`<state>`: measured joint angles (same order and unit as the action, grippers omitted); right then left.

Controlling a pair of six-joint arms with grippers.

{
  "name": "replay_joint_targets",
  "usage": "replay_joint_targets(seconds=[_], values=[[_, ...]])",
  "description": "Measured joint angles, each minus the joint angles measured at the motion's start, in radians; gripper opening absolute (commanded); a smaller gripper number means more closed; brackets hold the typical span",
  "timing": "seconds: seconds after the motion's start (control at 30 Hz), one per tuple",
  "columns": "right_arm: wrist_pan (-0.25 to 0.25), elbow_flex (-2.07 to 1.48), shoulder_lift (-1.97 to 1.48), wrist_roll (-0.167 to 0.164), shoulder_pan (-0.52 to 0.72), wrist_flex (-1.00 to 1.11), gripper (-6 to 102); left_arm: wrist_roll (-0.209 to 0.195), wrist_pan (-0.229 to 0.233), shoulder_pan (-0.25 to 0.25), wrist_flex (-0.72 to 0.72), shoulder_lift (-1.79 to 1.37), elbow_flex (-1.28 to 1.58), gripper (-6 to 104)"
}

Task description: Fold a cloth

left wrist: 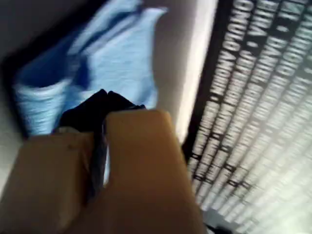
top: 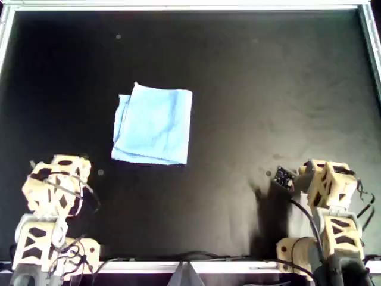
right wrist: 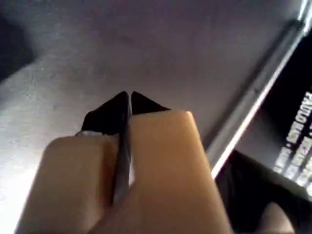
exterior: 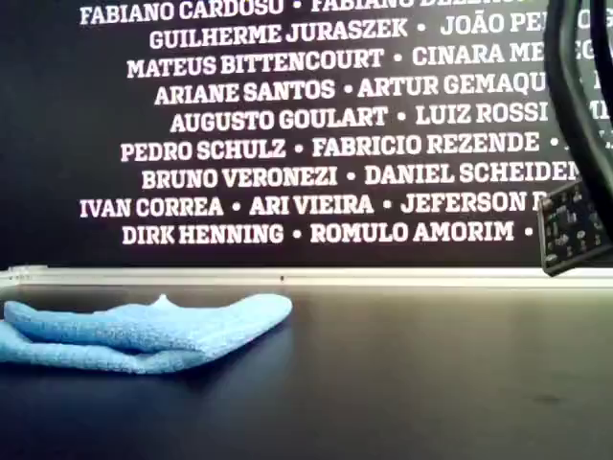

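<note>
While the cloth (top: 153, 124) lies already folded into a layered rectangle in the overhead view's upper left on the table (top: 268, 89), my first claw (left wrist: 103, 105) and my second claw (right wrist: 129, 100) sit closed and empty, apart from it; any further fold first needs a reach to an edge.

The black surface (top: 256, 89) lies bare across the overhead view's right half and along its top. The only obstacle is the folded cloth (top: 153, 125), a low mound left of centre. A raised pale rim (top: 190, 6) bounds the far edge, with a lettered wall (exterior: 306, 125) behind it.
</note>
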<state>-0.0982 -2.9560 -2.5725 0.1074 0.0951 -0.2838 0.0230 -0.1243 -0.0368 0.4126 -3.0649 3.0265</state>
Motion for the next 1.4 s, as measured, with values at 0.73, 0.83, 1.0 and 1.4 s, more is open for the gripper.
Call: replay_joint_targets(seconds=[0.73, 0.83, 1.0, 1.4], values=[[-0.008, -0.011, -0.390, 0.006, -0.037, 0.000, 0, -0.003, 0.000, 0.000, 0.058, -0.006, 0.000, -2], [-0.006, -0.011, -0.397, 0.006, -0.040, 0.000, 0, -0.002, 0.000, 0.000, 0.058, -0.006, 0.000, -2], [-0.006, -0.038, -0.512, 0.006, -0.040, 0.000, 0, -0.003, 0.000, 0.000, 0.058, -0.006, 0.000, -2], [-0.003, -0.066, -0.512, 0.000, -0.040, -0.295, 0, 0.003, 0.000, 0.000, 0.256, -0.006, 0.000, -2]])
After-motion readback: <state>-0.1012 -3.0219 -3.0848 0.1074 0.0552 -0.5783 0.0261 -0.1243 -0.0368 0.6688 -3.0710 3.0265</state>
